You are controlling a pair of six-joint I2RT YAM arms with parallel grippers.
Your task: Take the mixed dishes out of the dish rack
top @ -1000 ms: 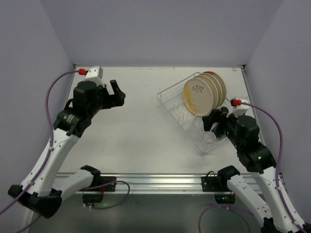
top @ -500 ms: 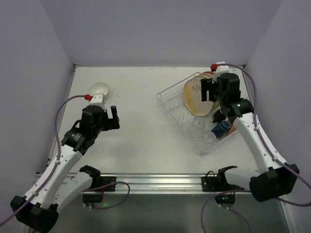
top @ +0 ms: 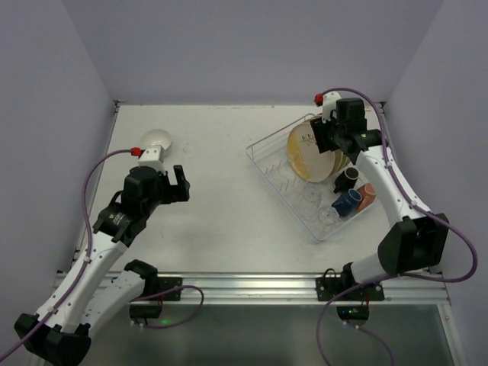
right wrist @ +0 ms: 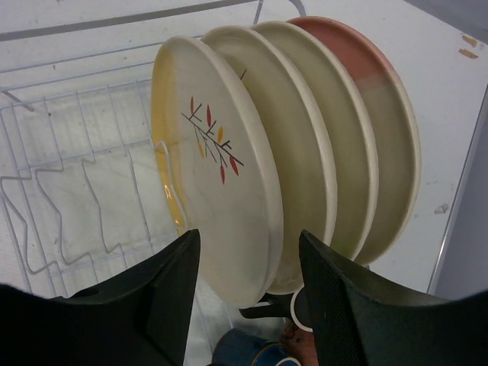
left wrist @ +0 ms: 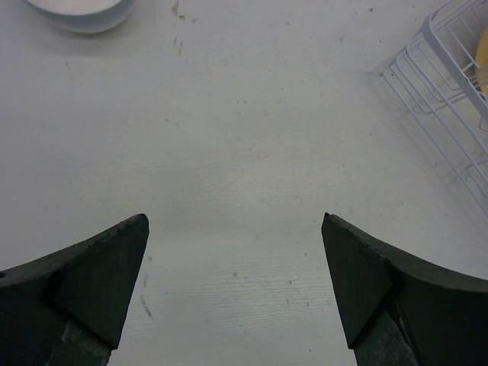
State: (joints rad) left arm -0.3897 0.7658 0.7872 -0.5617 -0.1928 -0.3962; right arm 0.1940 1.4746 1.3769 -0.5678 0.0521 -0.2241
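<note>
The dish rack [top: 284,181], a white wire basket, stands at the right of the table. In it several cream plates [top: 313,151] stand on edge. My right gripper [top: 328,139] hangs over them, open. Its jaws straddle the rim of the front plate [right wrist: 217,191], the yellow-sided one with the sprig, with a gap on each side. Below the plates lie a dark blue cup [top: 348,202], a black cup [top: 348,180] and a salmon cup [top: 367,192]. Two clear glasses [top: 326,217] lie at the rack's near end. A small white bowl [top: 156,139] sits on the table at the far left. My left gripper [top: 181,181] is open over bare table, near of the bowl.
The rack's corner [left wrist: 450,69] shows at the right of the left wrist view, and the bowl [left wrist: 76,11] at its top left. Purple walls close the table on three sides. The right wall runs close behind the rack.
My right arm swung from the rack's near end up to the plates, and its jaws have narrowed around the front plate. My left arm drew back toward me, and the white bowl now shows on the table.
</note>
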